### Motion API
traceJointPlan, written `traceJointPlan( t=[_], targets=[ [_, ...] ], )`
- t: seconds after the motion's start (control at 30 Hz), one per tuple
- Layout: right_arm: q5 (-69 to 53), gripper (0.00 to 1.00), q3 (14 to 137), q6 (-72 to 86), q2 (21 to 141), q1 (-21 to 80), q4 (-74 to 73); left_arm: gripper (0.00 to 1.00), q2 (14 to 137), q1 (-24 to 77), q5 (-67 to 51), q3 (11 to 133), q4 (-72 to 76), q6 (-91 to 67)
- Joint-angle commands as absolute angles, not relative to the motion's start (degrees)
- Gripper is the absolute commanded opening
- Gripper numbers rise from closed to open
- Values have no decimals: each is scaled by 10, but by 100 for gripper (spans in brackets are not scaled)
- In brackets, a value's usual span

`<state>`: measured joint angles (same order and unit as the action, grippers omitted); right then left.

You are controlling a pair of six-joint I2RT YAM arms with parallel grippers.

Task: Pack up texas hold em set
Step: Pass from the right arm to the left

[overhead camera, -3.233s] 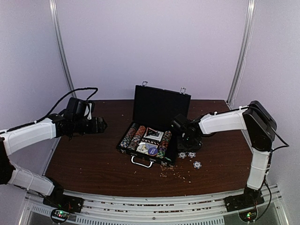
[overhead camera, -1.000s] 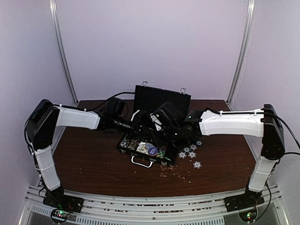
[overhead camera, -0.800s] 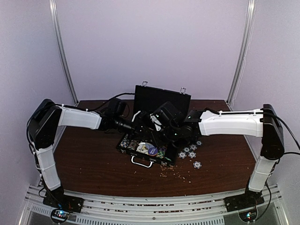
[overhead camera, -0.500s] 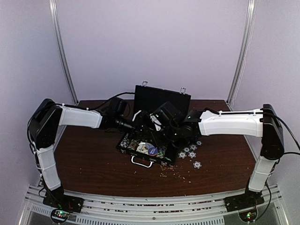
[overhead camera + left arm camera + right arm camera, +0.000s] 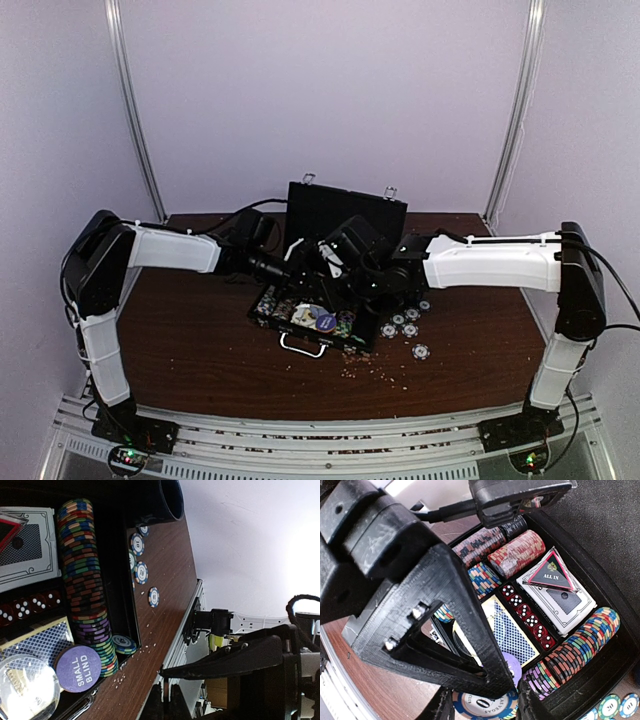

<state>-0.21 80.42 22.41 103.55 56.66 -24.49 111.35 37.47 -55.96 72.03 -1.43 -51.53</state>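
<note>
1. While loose chips (image 5: pixel 404 325) and crumbs (image 5: pixel 365 368) litter the counter (image 5: pixel 200 340) right of the open briefcase (image 5: pixel 345 212) at frame centre, both arms crowd above it.
2. Left gripper (image 5: pixel 167 702): pressed together.
3. Right gripper (image 5: pixel 484 710) pinches a poker chip (image 5: pixel 477 705).

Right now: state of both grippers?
Left gripper: jaws shut; whether anything is held cannot be told.
Right gripper: jaws closed on a white-and-blue striped round poker chip.

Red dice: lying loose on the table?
No, the red dice sit in a row inside the case, between the blue-backed deck and the white-bordered deck.
</note>
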Motion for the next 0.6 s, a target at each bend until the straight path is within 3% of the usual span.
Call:
traceJointPlan(
  t=[0.0,0.2,0.37,0.57],
  targets=[
    [9,28,807,231,1023,568,-229,0,1113,379,-569,737,-2,-500],
    [-15,56,772,239,969,553,-216,0,1094,377,-568,733,17,-497],
    [-113,60,699,274,898,504,-154,0,1074,373,-572,722,52,-494],
    [-234,58,626,344,846,454,-64,0,1048,372,-588,709,102,-490]
  ],
)
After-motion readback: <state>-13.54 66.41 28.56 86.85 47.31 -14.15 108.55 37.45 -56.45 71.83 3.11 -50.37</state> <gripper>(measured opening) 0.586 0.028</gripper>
